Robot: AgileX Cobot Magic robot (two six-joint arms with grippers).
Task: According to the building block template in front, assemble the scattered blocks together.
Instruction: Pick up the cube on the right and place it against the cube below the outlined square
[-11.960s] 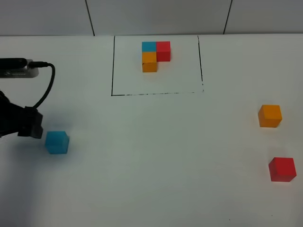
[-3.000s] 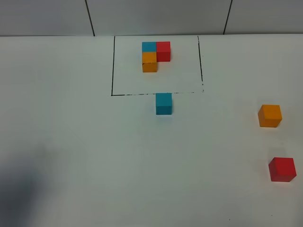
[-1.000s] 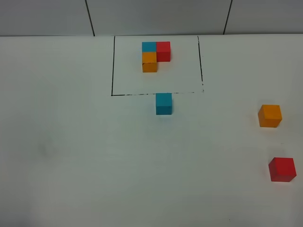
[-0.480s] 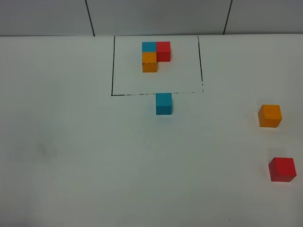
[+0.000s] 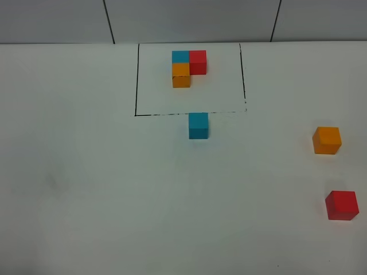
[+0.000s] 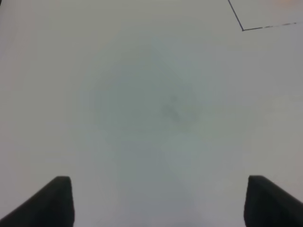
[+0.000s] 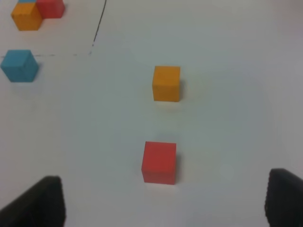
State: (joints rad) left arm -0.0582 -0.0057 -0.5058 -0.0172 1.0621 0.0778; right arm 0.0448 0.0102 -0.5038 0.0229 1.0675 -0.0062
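Overhead: blue cube (image 5: 198, 125) sat just below the template (image 5: 188, 67) frame (image 5: 172, 114); orange (image 5: 327, 140) and red (image 5: 342, 205) well apart, right side.
Left wrist: left gripper (image 6: 161, 202) jaws apart, empty.
Right wrist: right gripper (image 7: 165, 201) jaws apart, red ahead; it should square up on its faces.

White table (image 5: 86, 200); grey wall (image 5: 189, 20) behind, dark seams.

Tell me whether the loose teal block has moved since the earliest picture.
Yes. The teal block shifted right and farther up the table, from the left side to just outside the near line of the black frame.
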